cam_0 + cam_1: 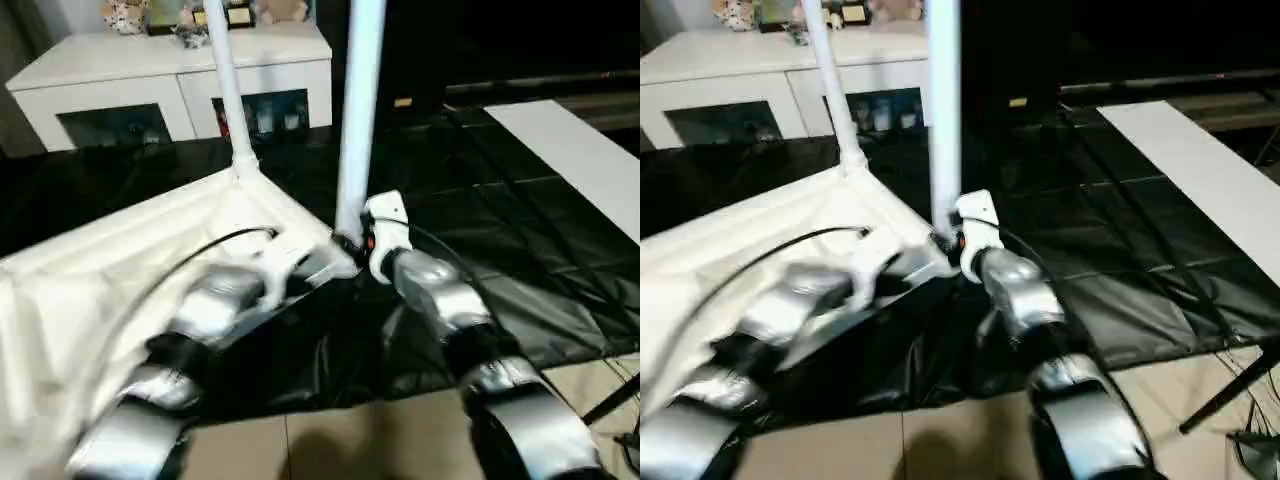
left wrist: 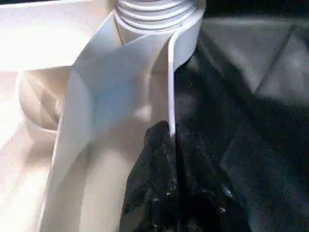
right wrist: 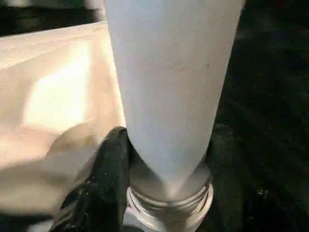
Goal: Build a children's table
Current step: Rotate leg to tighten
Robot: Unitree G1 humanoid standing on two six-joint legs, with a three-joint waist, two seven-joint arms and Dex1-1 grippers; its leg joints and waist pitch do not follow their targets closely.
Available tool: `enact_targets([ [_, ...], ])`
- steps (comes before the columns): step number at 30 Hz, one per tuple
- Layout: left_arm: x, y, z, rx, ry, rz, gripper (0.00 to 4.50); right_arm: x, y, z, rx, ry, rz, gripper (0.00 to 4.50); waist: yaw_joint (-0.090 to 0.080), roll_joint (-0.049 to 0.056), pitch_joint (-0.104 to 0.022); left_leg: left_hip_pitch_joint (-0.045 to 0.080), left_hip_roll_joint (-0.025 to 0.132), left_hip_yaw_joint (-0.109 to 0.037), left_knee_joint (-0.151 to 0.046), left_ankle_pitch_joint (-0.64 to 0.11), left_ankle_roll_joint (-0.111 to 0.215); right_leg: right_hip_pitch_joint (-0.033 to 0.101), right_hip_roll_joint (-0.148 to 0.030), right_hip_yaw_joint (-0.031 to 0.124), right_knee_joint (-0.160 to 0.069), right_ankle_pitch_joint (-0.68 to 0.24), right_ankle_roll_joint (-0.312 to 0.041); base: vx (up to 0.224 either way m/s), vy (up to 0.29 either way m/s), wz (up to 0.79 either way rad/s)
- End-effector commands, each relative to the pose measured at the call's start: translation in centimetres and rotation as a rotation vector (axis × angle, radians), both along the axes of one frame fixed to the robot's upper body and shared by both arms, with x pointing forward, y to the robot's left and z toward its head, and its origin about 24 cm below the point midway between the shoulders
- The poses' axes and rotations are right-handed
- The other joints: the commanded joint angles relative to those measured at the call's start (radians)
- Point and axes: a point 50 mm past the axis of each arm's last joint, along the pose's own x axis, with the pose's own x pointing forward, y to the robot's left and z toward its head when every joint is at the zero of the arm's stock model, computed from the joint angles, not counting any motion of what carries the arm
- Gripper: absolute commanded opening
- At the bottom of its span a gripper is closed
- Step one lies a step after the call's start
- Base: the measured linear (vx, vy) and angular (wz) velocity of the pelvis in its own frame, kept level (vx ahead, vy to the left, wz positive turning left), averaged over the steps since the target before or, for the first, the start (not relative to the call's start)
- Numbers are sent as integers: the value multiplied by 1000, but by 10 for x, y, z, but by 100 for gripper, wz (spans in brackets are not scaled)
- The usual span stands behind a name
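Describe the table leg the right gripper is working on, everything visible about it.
The near leg is a long white tube of smooth, plastic-looking material, narrowing toward its base. It stands nearly upright at the near corner of the upturned tabletop, its upper end running out of the picture. Its threaded end sits at the corner socket with several thread rings exposed, so it looks not fully screwed in. The right gripper clasps its base, one black finger pressed to the tube. A second leg stands at the far corner.
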Motion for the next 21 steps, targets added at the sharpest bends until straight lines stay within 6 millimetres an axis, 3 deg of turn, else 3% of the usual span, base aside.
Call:
enact_targets([
  [1, 1, -31, 15, -61, -36, -37, 0, -21, 2, -49, -79, 232, -109, 195, 25, -47, -34, 67, -12, -50, 81, -338, 8, -89, -141, 78, -233, -987, -19, 98, -124, -5],
  [2, 1, -31, 15, -61, -37, -37, 0, -21, 2, -49, -79, 232, -111, 195, 25, -47, -34, 67, -12, -50, 81, -338, 8, -89, -141, 78, -233, -987, -19, 98, -124, -5],
  [3, 2, -32, 16, -59, -41, -38, 0, -21, 3, -48, -81, 232, -119, 195, 48, -28, -42, -86, 20, -95, -6, -91, 22, 52, -140, 89, -160, -775, -31, 158, -21, -53],
  [4, 2, -33, 17, -60, -41, -38, 0, -20, 3, -47, -76, 228, -130, 195, 66, -20, -63, -56, 38, -91, -57, 0, 23, 19, -55, 59, -124, -342, -67, 100, 28, -17],
  [5, 2, -32, 17, -58, -41, -32, 0, -19, 3, -47, -74, 226, -133, 195, 64, 1, -75, -23, 42, -88, -48, 29, 29, -1, -39, 55, -102, -161, -115, 100, 28, -17],
  [6, 2, -31, 16, -56, -40, -28, 0, -19, 3, -46, -73, 225, -136, 195, 60, 2, -63, -12, 38, -67, -56, -104, 49, -8, -36, 62, -117, -107, -187, 1, -55, 29],
  [7, 3, -29, 15, -49, -38, -14, 0, -18, 4, -45, -73, 221, -146, 195, 55, 9, -58, -15, 42, -61, -64, -210, 36, -4, -41, 70, -125, -136, -230, -3, -61, 15],
  [8, 3, -27, 15, -44, -36, -6, 0, -17, 4, -44, -71, 219, -150, 195, 48, 1, -56, -26, 42, -60, -72, -274, 21, 11, -40, 64, -130, -213, -215, -3, -61, 15],
  [9, 4, -24, 14, -35, -35, 7, 0, -16, 4, -44, -63, 216, -155, 195, 51, -5, -59, -19, 40, -56, -74, -283, 18, 10, -43, 64, -140, -252, -192, 0, 0, 0],
  [11, 5, -20, 12, -25, -36, 15, 0, -15, 5, -43, -61, 209, -155, 195, 50, -6, -58, -20, 42, -53, -78, -249, 27, 10, -44, 66, -145, -253, -183, 0, 0, 0],
  [12, 7, -15, 12, -11, -41, 24, 0, -14, 6, -42, -65, 199, -156, 195, 51, 0, -57, -25, 42, -54, -79, -241, 27, 13, -46, 65, -143, -256, -181, 0, 0, 0],
  [15, 8, -11, 13, -4, -46, 31, 0, -13, 7, -39, -61, 183, -150, 195, 49, -2, -54, -24, 45, -55, -83, -270, 18, 9, -46, 64, -151, -317, -156, 0, 0, 0],
  [19, 10, -8, 14, 4, -53, 31, 0, -10, 9, -34, -65, 153, -124, 195, 45, 3, -56, -27, 49, -58, -88, -279, 9, 13, -44, 61, -149, -280, -159, 0, 0, 0],
  [20, 10, -5, 15, 13, -59, 21, 0, -7, 9, -29, -37, 128, -116, 230, 46, 6, -57, -26, 49, -59, -89, -277, 10, 13, -45, 61, -147, -271, -162, 0, 0, 0],
  [21, 10, -5, 15, 14, -61, 18, 0, -6, 8, -27, -30, 120, -118, 230, 45, 5, -56, -27, 50, -58, -89, -274, 13, 13, -46, 61, -148, -261, -167, 0, 0, 0],
])
